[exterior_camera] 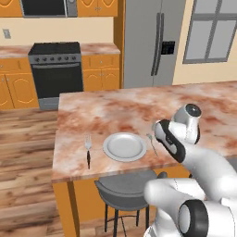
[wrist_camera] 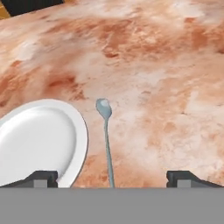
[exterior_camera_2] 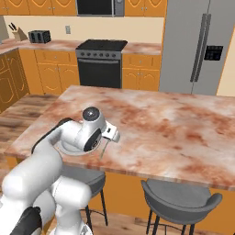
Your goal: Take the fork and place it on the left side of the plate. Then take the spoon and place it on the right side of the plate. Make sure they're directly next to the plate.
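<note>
From the left base view, we see the plate (exterior_camera: 124,146) near the front edge of the marbled worktop (exterior_camera: 139,111), the fork (exterior_camera: 88,149) lying left of it with a small gap, and the spoon (exterior_camera: 152,142) close by its right rim.

From the right base view, the arm covers most of the plate (exterior_camera_2: 69,149); the spoon (exterior_camera_2: 103,149) lies just beside it.

In the hand view, our pincer (wrist_camera: 112,178) stands wide apart, holding nothing, its fingertips (wrist_camera: 42,177) straddling the spoon (wrist_camera: 106,139), which lies just right of the plate (wrist_camera: 37,142).

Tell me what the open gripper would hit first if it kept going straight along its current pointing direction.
Most likely the slim pale bluish-grey spoon, lying between the spread fingertips of the gripper, just right of the round grey-white plate; otherwise the marbled countertop under it. Depth is uncertain.
</note>
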Robot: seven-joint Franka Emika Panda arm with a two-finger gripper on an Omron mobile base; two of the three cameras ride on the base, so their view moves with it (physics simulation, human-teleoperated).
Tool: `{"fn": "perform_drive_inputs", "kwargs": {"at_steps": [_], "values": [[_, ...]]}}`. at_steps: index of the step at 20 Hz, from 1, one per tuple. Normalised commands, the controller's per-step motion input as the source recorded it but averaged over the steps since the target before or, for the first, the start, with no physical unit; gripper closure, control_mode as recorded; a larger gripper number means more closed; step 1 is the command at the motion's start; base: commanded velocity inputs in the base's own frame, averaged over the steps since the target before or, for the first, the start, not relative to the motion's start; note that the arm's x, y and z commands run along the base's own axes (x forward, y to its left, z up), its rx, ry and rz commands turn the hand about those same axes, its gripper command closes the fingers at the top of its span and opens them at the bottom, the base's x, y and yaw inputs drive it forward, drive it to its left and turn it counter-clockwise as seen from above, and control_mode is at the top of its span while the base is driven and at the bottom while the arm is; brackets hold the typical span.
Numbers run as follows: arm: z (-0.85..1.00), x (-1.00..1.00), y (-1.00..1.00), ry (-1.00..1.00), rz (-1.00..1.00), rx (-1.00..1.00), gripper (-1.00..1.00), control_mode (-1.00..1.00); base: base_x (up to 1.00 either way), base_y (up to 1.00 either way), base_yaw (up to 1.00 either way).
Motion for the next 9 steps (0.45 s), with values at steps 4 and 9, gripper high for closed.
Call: {"fn": "perform_drive_inputs", "kwargs": {"at_steps": [4,9], "values": [[0.74,-0.44,0.00,-0.05,-0.02,0.00,-1.00,-1.00,0.00,0.00,0.00],[0.67,-0.44,0.00,-0.04,-0.04,0.00,-1.00,-1.00,0.00,0.00,0.00]]}}
